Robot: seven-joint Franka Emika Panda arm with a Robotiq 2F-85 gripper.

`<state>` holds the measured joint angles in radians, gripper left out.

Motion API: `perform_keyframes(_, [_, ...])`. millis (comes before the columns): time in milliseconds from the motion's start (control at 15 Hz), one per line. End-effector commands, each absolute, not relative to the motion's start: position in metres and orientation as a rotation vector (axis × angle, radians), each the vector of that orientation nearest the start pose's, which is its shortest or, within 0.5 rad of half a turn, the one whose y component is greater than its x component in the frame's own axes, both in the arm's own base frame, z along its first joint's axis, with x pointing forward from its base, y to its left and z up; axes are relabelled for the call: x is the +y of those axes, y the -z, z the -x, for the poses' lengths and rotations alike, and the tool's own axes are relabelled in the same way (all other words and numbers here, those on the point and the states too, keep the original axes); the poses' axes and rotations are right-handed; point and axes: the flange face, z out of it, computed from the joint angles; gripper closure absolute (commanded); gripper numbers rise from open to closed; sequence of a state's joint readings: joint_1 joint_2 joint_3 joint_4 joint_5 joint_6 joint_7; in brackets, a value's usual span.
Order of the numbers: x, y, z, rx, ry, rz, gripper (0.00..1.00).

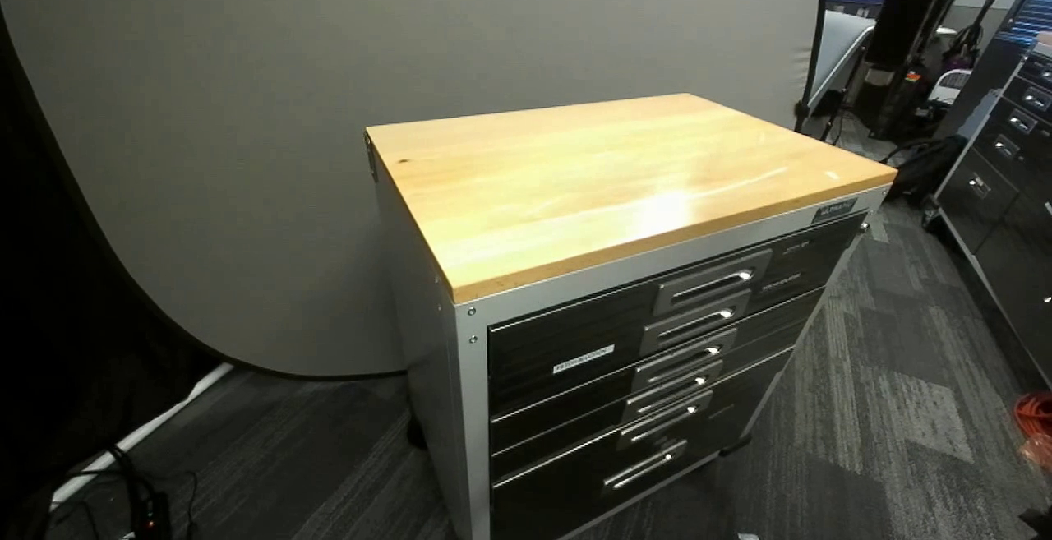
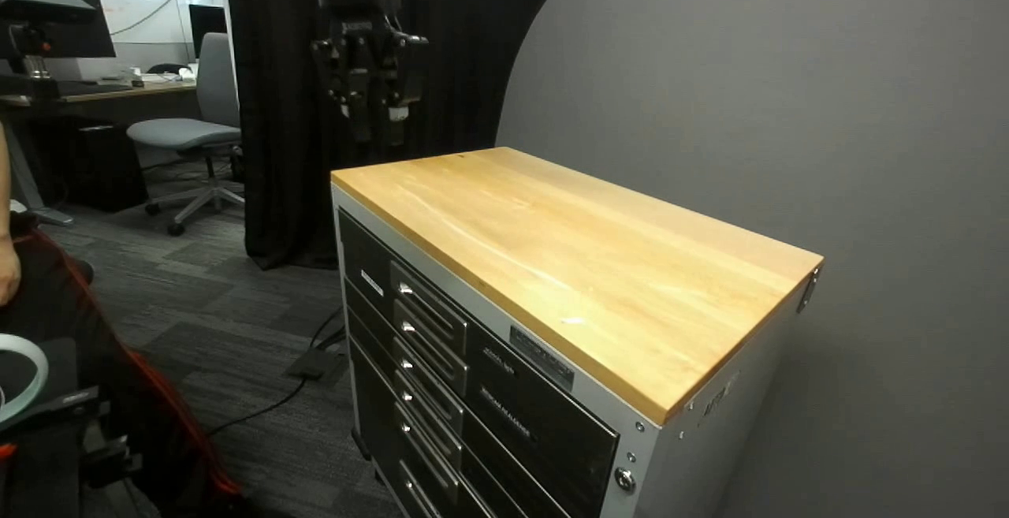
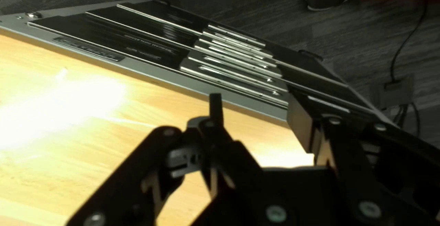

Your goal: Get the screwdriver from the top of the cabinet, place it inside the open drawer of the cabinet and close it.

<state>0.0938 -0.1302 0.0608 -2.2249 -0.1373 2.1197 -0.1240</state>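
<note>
Wrist view: the black metal end effector [image 3: 253,112] stands wide, empty; the screwdriver is unseen, probably inside the closed black metal top drawer [image 1: 675,292]. Swinging low could strike the grey, wood-topped cabinet [image 1: 592,279].

The light-wood desk [image 1: 575,154] is topping the cabinet [image 1: 575,318] and gleaming brightly in patches; the grey floor [image 1: 920,376] is carrying the cabinet, a chair [image 2: 188,133] and a black cable [image 3: 392,72]
</note>
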Motion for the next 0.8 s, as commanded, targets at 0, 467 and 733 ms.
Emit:
perform_keyframes(0, [0.095,-0.447,-0.498,-0.718,-0.028,3.154,0.16])
perform_keyframes(467, [0.093,-0.428,-0.487,-0.773,-0.157,3.107,0.00])
perform_keyframes(733, [0.093,-0.425,-0.487,-0.775,-0.167,3.106,0.00])
